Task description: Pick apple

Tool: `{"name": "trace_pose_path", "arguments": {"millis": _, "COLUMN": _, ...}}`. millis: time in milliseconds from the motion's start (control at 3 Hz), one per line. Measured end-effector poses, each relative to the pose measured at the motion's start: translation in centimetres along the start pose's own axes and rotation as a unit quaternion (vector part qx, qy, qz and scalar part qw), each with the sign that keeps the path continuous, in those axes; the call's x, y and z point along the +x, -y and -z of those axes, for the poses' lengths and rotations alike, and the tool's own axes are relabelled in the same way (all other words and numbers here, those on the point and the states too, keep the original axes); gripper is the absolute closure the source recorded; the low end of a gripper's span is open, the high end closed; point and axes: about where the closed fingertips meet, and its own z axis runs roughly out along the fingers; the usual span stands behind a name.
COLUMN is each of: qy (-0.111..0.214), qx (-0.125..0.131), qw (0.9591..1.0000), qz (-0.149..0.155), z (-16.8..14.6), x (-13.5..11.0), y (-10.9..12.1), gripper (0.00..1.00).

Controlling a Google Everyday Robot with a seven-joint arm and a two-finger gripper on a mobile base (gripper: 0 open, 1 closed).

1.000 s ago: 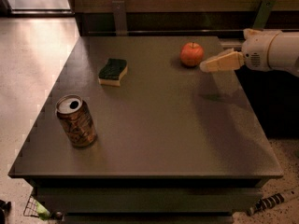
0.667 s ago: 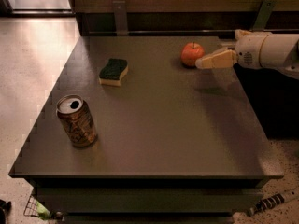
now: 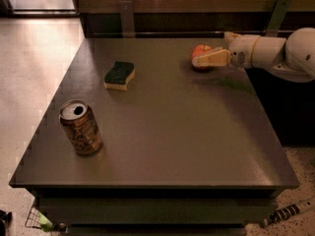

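The apple (image 3: 200, 49) is small, round and red-orange, and sits on the dark table (image 3: 167, 132) near its far right corner. My gripper (image 3: 204, 57) reaches in from the right on a white arm (image 3: 275, 53) and is level with the apple. It is open. The near cream finger (image 3: 212, 59) lies across the apple's front right side and hides its lower part. The far finger is mostly hidden behind the near one. I cannot tell whether the fingers touch the apple.
A green and yellow sponge (image 3: 119, 74) lies at the far left of centre. An opened soda can (image 3: 80, 127) stands upright near the front left corner. A low wall with two metal brackets runs behind the table. The floor is to the left.
My gripper has moved left toward the apple and now overlaps its front side. The apple, sponge and can have not moved.
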Motion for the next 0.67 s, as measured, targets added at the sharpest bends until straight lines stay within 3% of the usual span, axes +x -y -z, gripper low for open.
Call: {"name": "trace_pose_path", "arguments": {"millis": 667, "qy": 0.013, "qx": -0.035, "qw": 0.9988, "qz": -0.03, "z": -3.1, "x": 2.4, "y": -0.2, "gripper": 0.02}}
